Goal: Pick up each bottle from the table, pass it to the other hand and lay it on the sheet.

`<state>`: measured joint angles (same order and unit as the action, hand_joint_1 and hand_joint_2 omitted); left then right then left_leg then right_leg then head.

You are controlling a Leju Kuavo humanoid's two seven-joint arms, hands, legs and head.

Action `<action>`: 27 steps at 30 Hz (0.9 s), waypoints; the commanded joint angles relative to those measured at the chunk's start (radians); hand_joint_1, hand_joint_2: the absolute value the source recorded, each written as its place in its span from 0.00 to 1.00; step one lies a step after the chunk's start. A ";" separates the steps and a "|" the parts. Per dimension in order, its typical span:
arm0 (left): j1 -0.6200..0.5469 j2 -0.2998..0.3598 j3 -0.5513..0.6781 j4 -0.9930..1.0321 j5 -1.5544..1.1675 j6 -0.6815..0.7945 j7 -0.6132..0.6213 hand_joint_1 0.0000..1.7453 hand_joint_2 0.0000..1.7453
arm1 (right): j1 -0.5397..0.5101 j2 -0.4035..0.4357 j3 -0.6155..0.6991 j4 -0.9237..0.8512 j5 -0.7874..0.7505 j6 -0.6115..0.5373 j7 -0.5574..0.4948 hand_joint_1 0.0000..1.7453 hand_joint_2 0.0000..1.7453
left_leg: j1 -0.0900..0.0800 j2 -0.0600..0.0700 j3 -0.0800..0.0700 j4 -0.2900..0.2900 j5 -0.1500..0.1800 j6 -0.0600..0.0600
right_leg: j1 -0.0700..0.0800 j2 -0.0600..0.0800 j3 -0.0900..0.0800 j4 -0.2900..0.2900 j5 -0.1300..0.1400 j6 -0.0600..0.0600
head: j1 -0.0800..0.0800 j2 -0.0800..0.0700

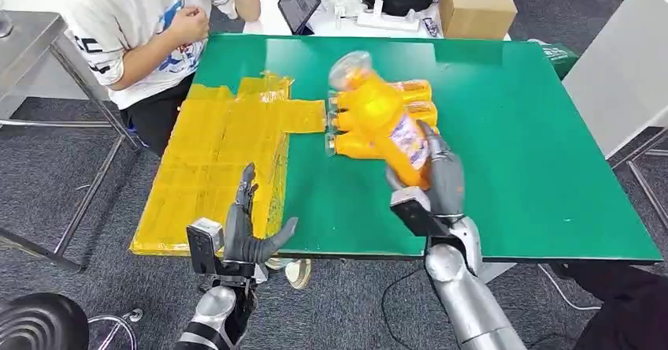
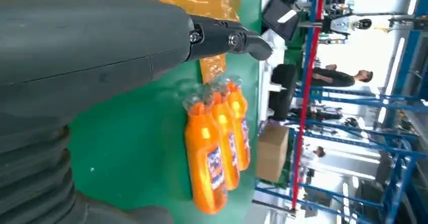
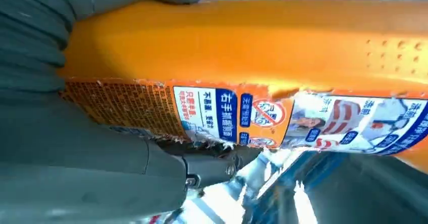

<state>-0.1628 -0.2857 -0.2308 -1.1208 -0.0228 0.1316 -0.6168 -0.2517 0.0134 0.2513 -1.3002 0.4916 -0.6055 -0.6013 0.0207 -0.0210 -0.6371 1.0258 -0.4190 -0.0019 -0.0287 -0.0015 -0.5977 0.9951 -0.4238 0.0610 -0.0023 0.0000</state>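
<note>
Currently right robot hand (image 1: 441, 178) grips an orange bottle (image 1: 378, 113) lifted above the green worktop (image 1: 512, 129); left robot hand (image 1: 244, 228) open, empty, beside the yellow sheet (image 1: 213, 161).

Grey carpet floor (image 1: 47, 200), blue racks (image 2: 398, 133) behind

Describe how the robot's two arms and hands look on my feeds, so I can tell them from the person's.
Both arms are silver metal tubes ending in dark grey hands. The left hand and the right hand each carry a black box with a pale face at the wrist. Up close, the left hand shows a smooth grey cover, ribbed lower down, and a dark finger with small screws.
</note>
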 commanded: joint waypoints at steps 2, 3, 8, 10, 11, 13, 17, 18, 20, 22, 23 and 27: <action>-0.008 0.026 -0.079 -0.096 0.131 -0.130 0.054 0.00 1.00 | 0.102 0.105 -0.143 -0.124 -0.076 -0.056 -0.097 1.00 1.00 | 0.000 0.001 0.003 0.000 -0.001 0.001 | 0.000 0.000 0.004 -0.001 -0.001 -0.003 | 0.000 0.000; -0.008 0.026 -0.079 -0.096 0.131 -0.130 0.054 0.00 1.00 | 0.102 0.105 -0.143 -0.124 -0.076 -0.056 -0.097 1.00 1.00 | -0.001 0.002 0.003 0.000 -0.001 0.001 | 0.000 0.000 0.003 -0.001 0.000 -0.002 | 0.000 0.000; 0.018 0.046 -0.121 -0.161 0.257 -0.276 0.079 0.00 1.00 | 0.116 0.108 -0.054 0.019 -0.075 0.062 -0.097 1.00 1.00 | -0.001 0.003 0.004 -0.001 -0.001 0.000 | 0.000 0.002 0.003 -0.002 0.000 -0.002 | -0.001 0.000; 0.018 0.046 -0.121 -0.161 0.257 -0.276 0.079 0.00 1.00 | 0.116 0.108 -0.054 0.019 -0.075 0.062 -0.097 1.00 1.00 | -0.001 0.003 0.004 -0.001 -0.001 0.001 | 0.000 0.002 0.003 -0.002 0.000 -0.002 | 0.000 0.000; 0.018 0.046 -0.121 -0.161 0.257 -0.276 0.079 0.00 1.00 | 0.116 0.108 -0.054 0.019 -0.075 0.062 -0.097 1.00 1.00 | -0.001 0.005 0.006 -0.001 -0.002 0.001 | 0.001 0.003 0.005 -0.003 0.000 -0.003 | -0.001 0.000; 0.018 0.046 -0.121 -0.161 0.257 -0.276 0.079 0.00 1.00 | 0.116 0.108 -0.054 0.019 -0.075 0.062 -0.097 1.00 1.00 | -0.001 0.003 0.003 -0.001 -0.001 0.001 | 0.000 0.001 0.003 -0.001 0.000 -0.002 | 0.000 0.000; 0.017 0.055 -0.138 -0.161 0.313 -0.347 0.102 0.00 1.00 | 0.111 0.106 -0.009 0.096 -0.060 0.139 -0.097 1.00 1.00 | -0.001 0.005 0.006 -0.001 -0.002 0.001 | 0.001 0.003 0.005 -0.003 0.000 -0.003 | 0.000 0.000; 0.017 0.056 -0.145 -0.163 0.317 -0.355 0.106 0.00 1.00 | 0.114 0.111 0.023 0.124 -0.024 0.131 -0.097 1.00 1.00 | -0.001 0.003 0.004 -0.001 -0.001 0.001 | 0.000 0.002 0.004 -0.002 0.001 -0.002 | 0.000 0.000; 0.016 0.060 -0.162 -0.161 0.330 -0.379 0.117 0.00 1.00 | 0.105 0.117 0.119 0.199 -0.028 0.138 -0.097 1.00 1.00 | -0.001 0.004 0.005 -0.002 -0.001 0.000 | 0.001 0.003 0.004 -0.003 0.001 -0.002 | 0.000 0.000; 0.008 0.059 -0.168 -0.147 0.328 -0.379 0.120 0.00 1.00 | 0.093 0.127 0.179 0.242 -0.030 0.118 -0.097 1.00 1.00 | -0.001 0.006 0.006 -0.002 -0.002 0.000 | 0.001 0.005 0.005 -0.003 0.001 -0.003 | 0.000 0.000; 0.002 0.059 -0.172 -0.131 0.323 -0.377 0.124 0.00 1.00 | 0.076 0.128 0.227 0.278 -0.013 0.085 -0.097 1.00 1.00 | -0.001 0.005 0.004 -0.001 -0.001 0.000 | 0.000 0.004 0.003 -0.002 0.001 -0.002 | 0.000 0.000; -0.015 0.051 -0.173 -0.081 0.310 -0.363 0.131 0.00 1.00 | 0.052 0.148 0.281 0.310 0.022 0.054 -0.097 1.00 1.00 | -0.001 0.005 0.005 -0.002 -0.001 0.001 | 0.001 0.003 0.003 -0.002 0.001 -0.002 | 0.000 0.000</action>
<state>-0.1314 -0.2720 -0.3647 -1.2936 0.3010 -0.2426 -0.5001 -0.1179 0.1438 0.3347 -1.1981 0.4803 -0.5051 -0.6947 0.0195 -0.0205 -0.6371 1.0257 -0.4190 -0.0018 -0.0291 -0.0012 -0.5979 0.9951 -0.4234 0.0615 -0.0027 0.0000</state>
